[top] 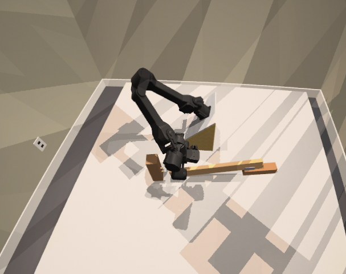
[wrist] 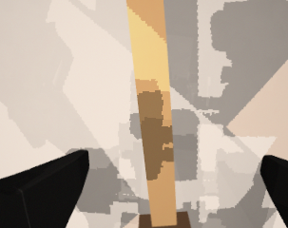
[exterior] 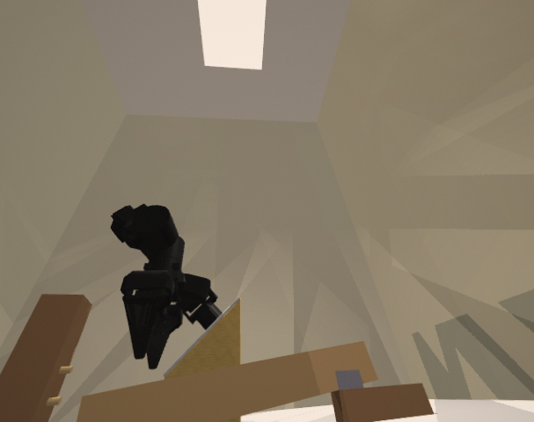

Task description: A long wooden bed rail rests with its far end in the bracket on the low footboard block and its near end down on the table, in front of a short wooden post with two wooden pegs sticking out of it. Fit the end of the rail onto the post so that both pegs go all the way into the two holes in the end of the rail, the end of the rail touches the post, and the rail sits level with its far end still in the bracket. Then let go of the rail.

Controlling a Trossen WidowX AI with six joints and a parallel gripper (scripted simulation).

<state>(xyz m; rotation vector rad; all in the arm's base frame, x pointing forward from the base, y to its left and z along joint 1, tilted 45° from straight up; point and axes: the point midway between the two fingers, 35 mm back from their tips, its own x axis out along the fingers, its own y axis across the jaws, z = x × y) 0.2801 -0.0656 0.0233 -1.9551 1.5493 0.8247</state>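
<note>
fingers spread wide, gripping nothing, hovering astride the rail [wrist: 153,142] near the post [top: 154,166]: approach step; next, probably lowering and clamping the rail's near end.

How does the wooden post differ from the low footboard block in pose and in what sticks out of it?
The post stands tall and upright; the footboard block lies low and flat. The post carries two bare pegs; the block has a grey bracket holding the rail. Both are darker brown wood.

Uneven, hard-edged light falls from a bright ceiling panel [exterior: 232,33] high above the claw [exterior: 148,359]. Angular grey shadows (overlapping, hard-edged) spread beneath it. Wrist-view edges look blocky.
</note>
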